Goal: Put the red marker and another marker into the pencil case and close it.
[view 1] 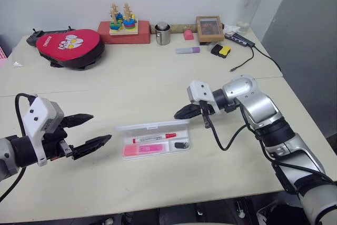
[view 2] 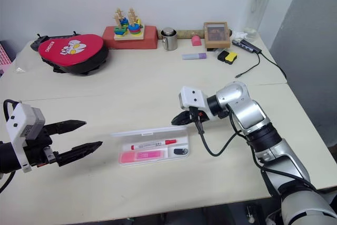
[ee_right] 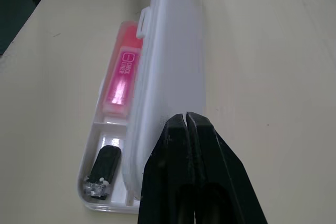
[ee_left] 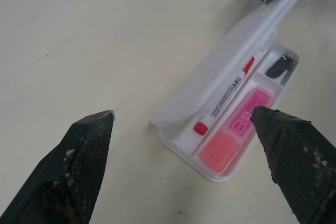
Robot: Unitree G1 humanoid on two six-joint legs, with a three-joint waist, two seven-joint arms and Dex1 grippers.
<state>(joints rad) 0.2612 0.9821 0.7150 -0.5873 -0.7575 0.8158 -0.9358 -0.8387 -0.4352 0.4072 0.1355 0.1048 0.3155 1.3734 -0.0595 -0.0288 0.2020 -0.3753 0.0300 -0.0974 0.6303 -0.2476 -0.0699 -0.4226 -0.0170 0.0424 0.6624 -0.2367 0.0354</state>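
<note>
Pencil case (view 1: 154,139), lid half-raised, lies between released left pincer (view 1: 95,130) and clenched, empty right pincer (view 1: 180,113) at lid's far edge.

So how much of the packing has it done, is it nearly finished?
Nearly. The red marker and the pink highlighter already lie in the white pencil case. In hand now: the right tool, shut, sits at the far end of the half-raised lid, seemingly pushing it over. The left tool waits open beside the case. Left to do: bring the lid fully down so the case is closed.
</note>
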